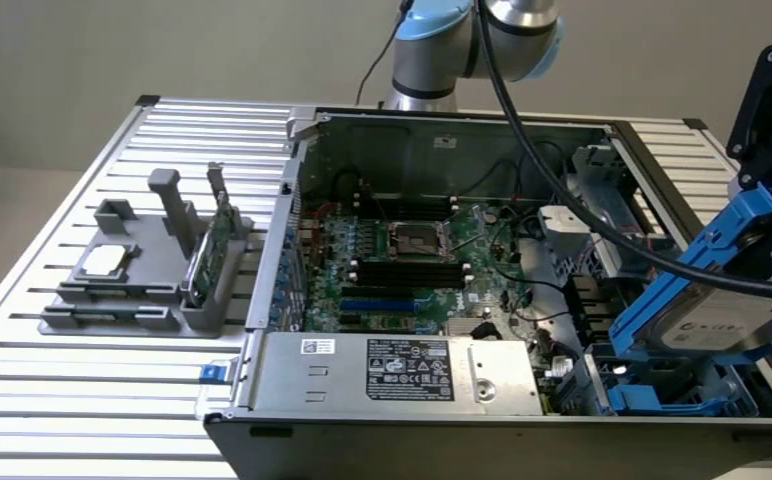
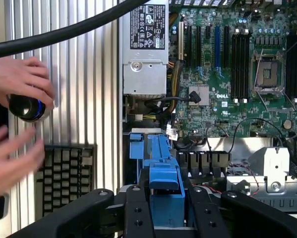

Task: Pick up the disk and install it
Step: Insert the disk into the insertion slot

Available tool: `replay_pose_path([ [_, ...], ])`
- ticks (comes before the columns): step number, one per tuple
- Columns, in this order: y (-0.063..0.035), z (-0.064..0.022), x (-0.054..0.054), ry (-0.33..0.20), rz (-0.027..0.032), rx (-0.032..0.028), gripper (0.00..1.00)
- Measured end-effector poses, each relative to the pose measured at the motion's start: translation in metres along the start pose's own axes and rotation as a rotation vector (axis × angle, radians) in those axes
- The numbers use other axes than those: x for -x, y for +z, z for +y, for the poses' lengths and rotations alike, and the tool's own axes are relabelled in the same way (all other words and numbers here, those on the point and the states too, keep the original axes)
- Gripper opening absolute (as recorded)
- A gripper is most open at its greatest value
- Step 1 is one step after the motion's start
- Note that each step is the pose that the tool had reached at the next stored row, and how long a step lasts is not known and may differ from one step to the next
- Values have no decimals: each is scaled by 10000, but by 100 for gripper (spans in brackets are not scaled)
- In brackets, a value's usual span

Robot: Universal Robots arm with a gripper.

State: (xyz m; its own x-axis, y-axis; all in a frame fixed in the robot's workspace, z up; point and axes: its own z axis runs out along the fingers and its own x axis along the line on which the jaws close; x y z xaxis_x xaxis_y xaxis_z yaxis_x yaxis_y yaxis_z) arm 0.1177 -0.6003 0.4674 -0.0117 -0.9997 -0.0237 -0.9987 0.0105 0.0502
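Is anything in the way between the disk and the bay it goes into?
Nothing visible blocks it. The gripper holds the disk tilted just above the blue bay in the computer case, at the exterior view's right. A black cable crosses in front of the disk there, not beneath it.

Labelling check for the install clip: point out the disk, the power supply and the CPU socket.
the disk (image 1: pixel 730 322): exterior view, on its white label.
the power supply (image 1: pixel 410 370): exterior view, on its black sticker.
the CPU socket (image 1: pixel 413 240): exterior view, on its middle.
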Motion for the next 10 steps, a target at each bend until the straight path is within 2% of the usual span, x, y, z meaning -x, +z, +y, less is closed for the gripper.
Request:
replay_pose_path([
  [5, 1, 0, 0, 0, 0, -3, 33],
  [7, 12, 2, 0, -2, -3, -58, 33],
  [10, 47, 28, -1, -5, -1, -199, 33],
])
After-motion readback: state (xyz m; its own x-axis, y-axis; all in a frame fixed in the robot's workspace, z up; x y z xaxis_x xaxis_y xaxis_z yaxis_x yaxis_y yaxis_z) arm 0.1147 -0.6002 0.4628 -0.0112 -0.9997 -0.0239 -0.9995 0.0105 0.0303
